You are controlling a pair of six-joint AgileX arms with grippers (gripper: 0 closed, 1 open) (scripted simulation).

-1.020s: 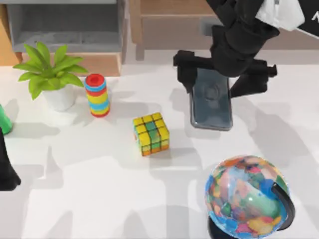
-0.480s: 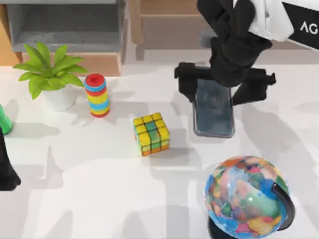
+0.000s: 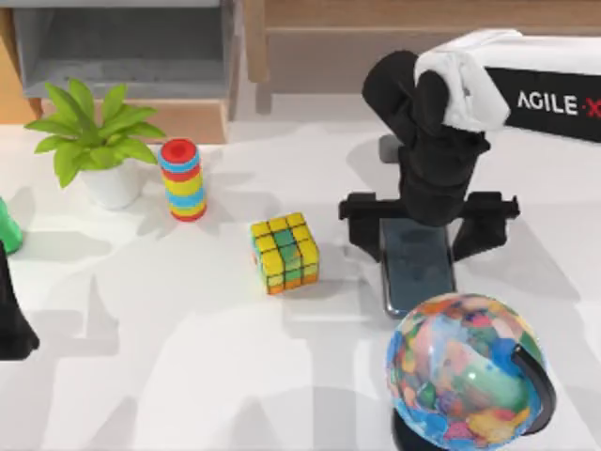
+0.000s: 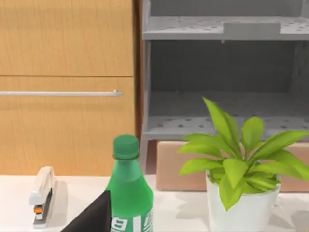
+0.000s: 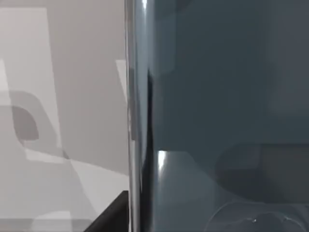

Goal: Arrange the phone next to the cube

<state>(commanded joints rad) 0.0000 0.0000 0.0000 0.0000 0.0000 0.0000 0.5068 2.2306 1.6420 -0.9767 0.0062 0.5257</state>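
The phone (image 3: 419, 272), a dark glossy slab, lies lengthwise right of the cube (image 3: 285, 252), a hand's width away from it. My right gripper (image 3: 427, 230) comes down over the phone's far half and is shut on the phone, one finger against each long side. Close up in the right wrist view, the phone (image 5: 217, 96) shows its screen and rounded side edge above the white table. The phone's near end reaches the globe (image 3: 467, 371). My left arm (image 3: 11, 319) is parked at the table's left edge.
A potted plant (image 3: 99, 141) and a striped stack of rings (image 3: 183, 178) stand at the back left. A green bottle (image 4: 126, 193) and a stapler (image 4: 42, 195) sit by the left arm. A grey shelf (image 3: 122, 47) and wooden cabinets line the back.
My right gripper has carried the phone from the back of the table toward the front and slightly right, down to the cube's level. The cube and left arm have not moved.
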